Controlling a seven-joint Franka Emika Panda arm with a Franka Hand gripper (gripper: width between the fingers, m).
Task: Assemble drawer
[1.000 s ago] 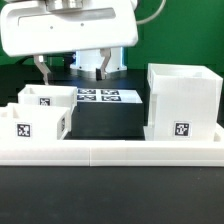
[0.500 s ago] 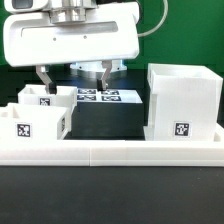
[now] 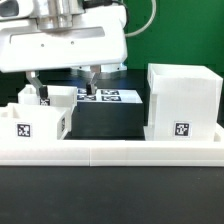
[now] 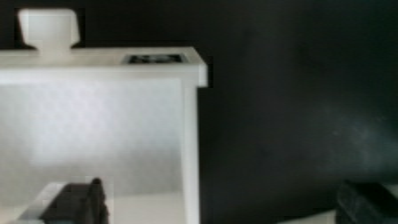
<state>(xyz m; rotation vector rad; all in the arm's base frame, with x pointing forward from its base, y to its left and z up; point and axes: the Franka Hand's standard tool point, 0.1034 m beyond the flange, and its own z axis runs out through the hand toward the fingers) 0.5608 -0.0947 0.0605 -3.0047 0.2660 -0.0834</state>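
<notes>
Two small white knobbed trays stand at the exterior view's left: a front one (image 3: 35,125) with a tag and a back one (image 3: 57,97) behind it. The large boxy casing (image 3: 183,100) stands at the right, tag facing front. My gripper (image 3: 62,84) hangs open and empty just above the back tray, with one finger over it and the other past its right side. In the wrist view the tray (image 4: 98,120) shows its knob (image 4: 48,28) and a tag, and the gripper (image 4: 222,205) is spread wide, with one fingertip (image 4: 75,200) over the tray's white surface.
The long low white rail (image 3: 110,152) runs across the front of the table. The marker board (image 3: 112,96) lies flat behind the black mat, between the trays and the casing. A green backdrop is behind.
The gripper has moved toward the exterior view's left and a little lower, still above the back tray. Its jaws stay open. The parts have not moved.
</notes>
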